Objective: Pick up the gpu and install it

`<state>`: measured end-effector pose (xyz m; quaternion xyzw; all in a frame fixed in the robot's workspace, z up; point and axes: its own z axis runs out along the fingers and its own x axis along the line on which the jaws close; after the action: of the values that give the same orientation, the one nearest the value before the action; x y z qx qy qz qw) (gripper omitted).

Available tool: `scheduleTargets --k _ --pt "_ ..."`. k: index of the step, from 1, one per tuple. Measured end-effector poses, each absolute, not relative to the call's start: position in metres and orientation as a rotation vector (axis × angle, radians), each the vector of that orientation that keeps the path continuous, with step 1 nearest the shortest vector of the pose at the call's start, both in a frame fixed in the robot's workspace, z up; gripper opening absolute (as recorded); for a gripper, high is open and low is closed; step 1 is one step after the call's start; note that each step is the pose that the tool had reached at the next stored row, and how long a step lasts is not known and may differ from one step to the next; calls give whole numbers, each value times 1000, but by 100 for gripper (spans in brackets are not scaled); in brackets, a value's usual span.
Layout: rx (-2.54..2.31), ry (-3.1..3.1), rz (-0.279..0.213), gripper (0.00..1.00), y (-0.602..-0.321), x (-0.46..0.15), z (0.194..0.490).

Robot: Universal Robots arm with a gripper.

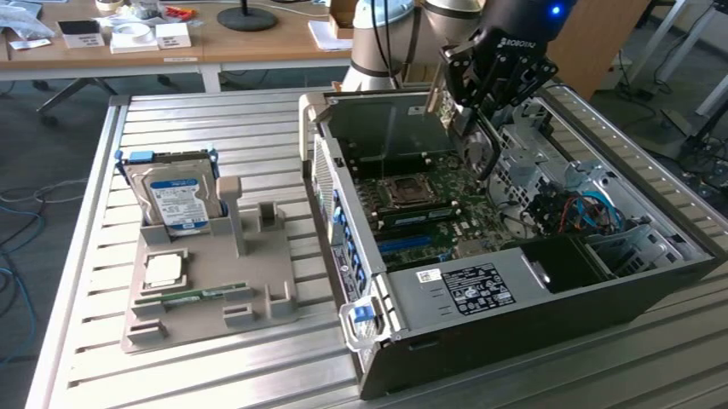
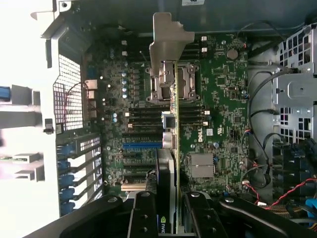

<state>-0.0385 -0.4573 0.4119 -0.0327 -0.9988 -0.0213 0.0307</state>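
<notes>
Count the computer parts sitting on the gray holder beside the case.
3: a hard drive standing at the far end of the gray holder, a square silver chip lying flat mid-holder, a green memory stick lying nearer the camera. Something more may hide behind the drive.

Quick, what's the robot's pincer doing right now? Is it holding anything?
Pincer: closed on the gpu, holding it over the open computer case.
</notes>
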Motion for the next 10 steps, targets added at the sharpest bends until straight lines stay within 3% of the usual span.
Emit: scheduleTargets --k 10 --pt "-101 -3078 -67 27 -457 -19 412"
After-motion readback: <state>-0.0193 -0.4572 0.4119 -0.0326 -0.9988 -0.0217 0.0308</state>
